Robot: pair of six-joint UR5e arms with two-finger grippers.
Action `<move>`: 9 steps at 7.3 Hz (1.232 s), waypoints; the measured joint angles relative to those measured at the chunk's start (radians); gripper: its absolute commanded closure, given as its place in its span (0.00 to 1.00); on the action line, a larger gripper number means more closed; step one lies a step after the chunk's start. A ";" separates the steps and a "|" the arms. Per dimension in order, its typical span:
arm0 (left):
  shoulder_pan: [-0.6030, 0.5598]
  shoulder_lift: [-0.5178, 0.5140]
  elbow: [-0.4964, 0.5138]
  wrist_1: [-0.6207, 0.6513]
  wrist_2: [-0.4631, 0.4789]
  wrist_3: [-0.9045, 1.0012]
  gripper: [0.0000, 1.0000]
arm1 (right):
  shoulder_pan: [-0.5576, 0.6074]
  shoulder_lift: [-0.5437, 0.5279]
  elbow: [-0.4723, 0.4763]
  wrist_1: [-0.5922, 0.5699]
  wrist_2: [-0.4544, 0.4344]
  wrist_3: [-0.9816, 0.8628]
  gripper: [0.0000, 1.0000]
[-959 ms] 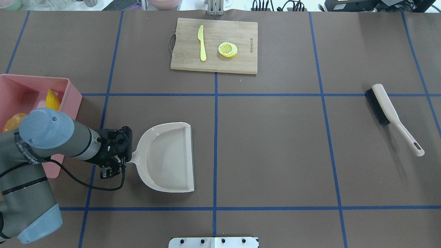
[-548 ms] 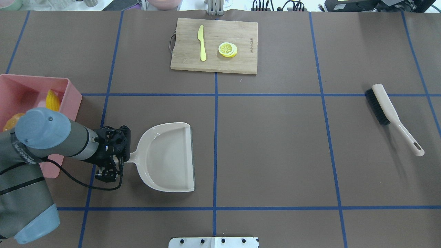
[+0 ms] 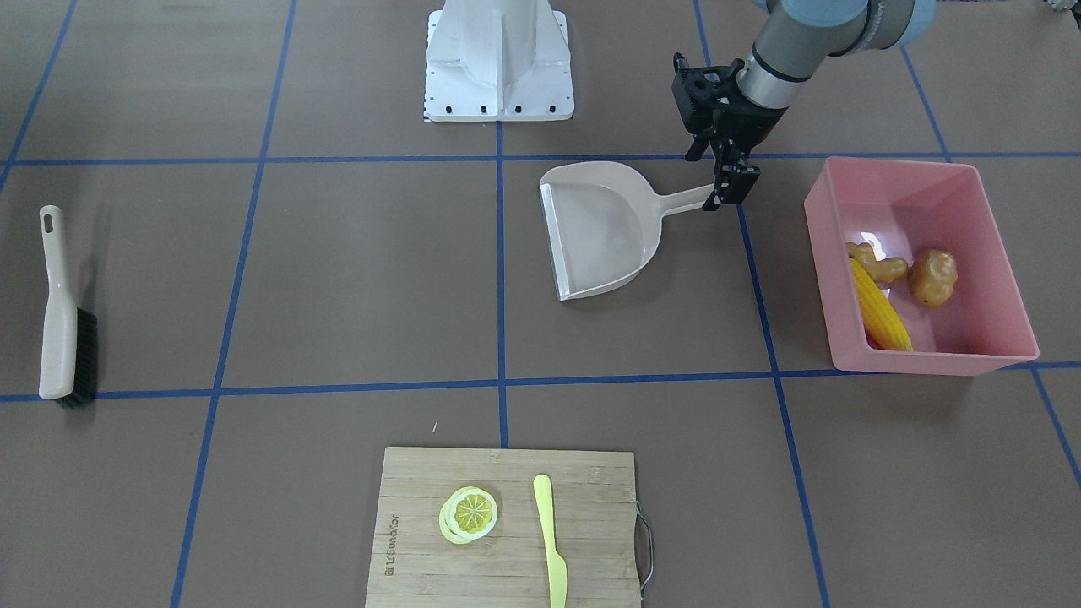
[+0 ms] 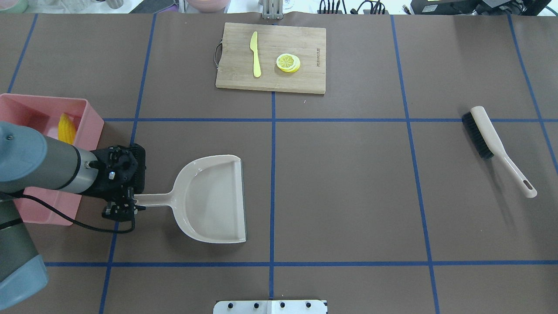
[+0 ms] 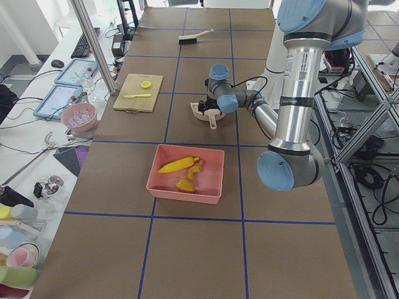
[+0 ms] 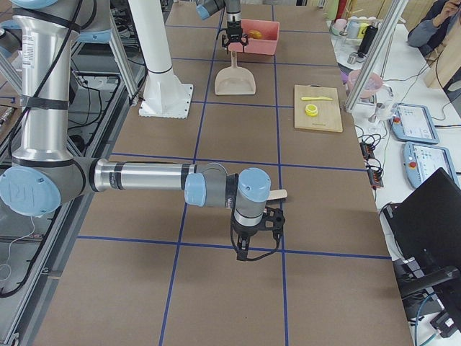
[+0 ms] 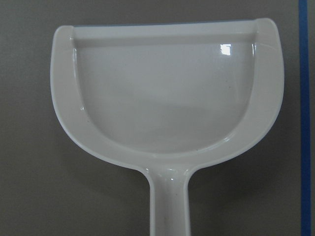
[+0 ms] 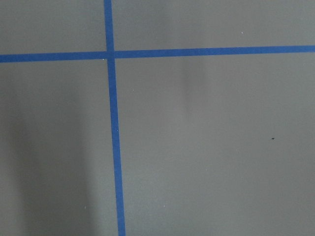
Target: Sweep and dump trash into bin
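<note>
**Where is the left gripper, and what does it have hold of?**

The left gripper (image 3: 726, 201) points down at the free end of a beige dustpan's (image 3: 600, 224) handle. Its black fingers (image 3: 736, 181) are raised well above the table, clear of the handle. They stand apart and hold nothing. The left wrist camera shows only the pan and part of its handle.

**How does the dustpan lie?**

It lies flat on the brown table (image 3: 338, 279), with its straight open edge facing away from the gripper.

**And the trash?**

All three pieces lie inside the pink bin (image 3: 933, 359), which stands near the gripper on the robot's left.
- The corn cob (image 3: 880, 311) lies along the wall nearest the dustpan.
- The ginger root (image 3: 878, 266) rests against the corn's end nearer the robot.
- The potato (image 3: 932, 276) sits just beside the ginger.

**What about the right gripper?**

The right gripper (image 6: 245, 254) hangs low over the table at the far end, near a brush (image 3: 57, 312). It is fully open.
</note>
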 measured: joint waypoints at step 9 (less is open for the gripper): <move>-0.761 0.038 0.037 0.570 -0.323 -0.212 0.01 | 0.002 -0.041 0.082 -0.007 0.064 0.004 0.00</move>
